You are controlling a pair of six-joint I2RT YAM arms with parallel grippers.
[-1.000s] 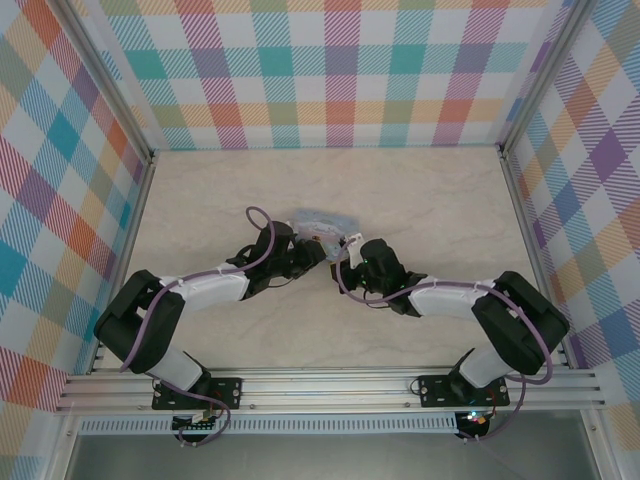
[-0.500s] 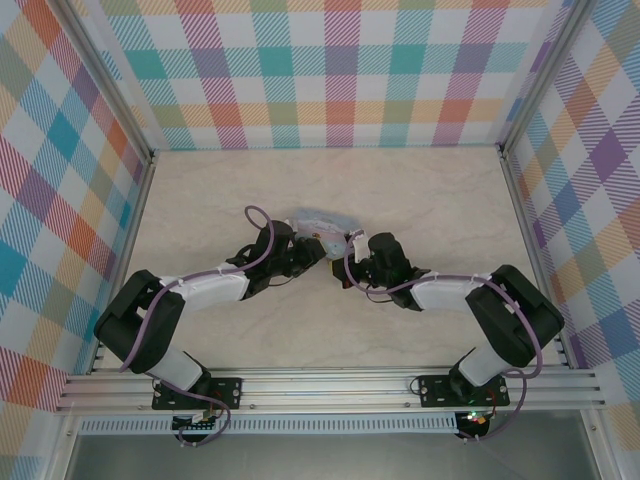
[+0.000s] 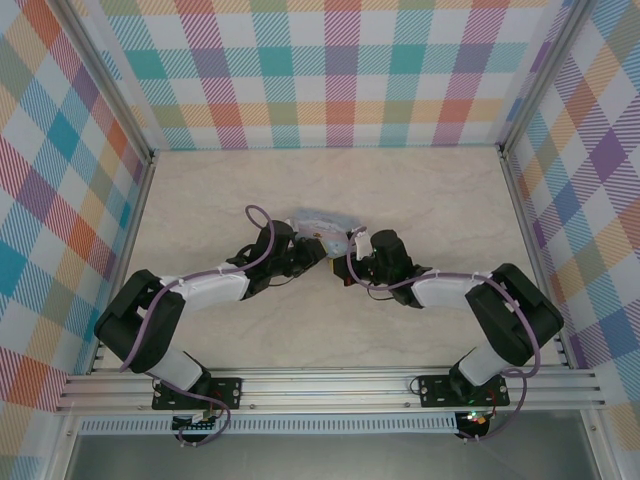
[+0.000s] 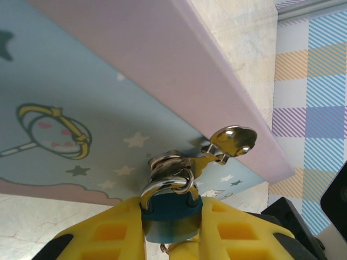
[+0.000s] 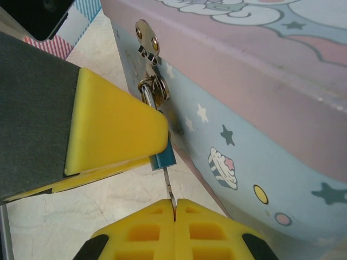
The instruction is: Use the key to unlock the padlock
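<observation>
While the left tool [image 4: 172, 221] clamps the padlock [image 4: 172, 210], hung on the hasp [image 4: 230, 142] of the tin [image 4: 81, 108] at the middle of the counter [image 3: 430, 200], the right tool [image 5: 174, 210] pinches the key [image 5: 168, 185], its tip at the padlock's underside.

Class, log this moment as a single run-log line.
left claw: shut on padlock | right claw: shut on key, meeting padlock's underside | shackle: hooked on tin

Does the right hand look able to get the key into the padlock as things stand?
Probably yes: the left hand holds the padlock, and the key pinched in the right hand points at its underside, nothing between.
</observation>
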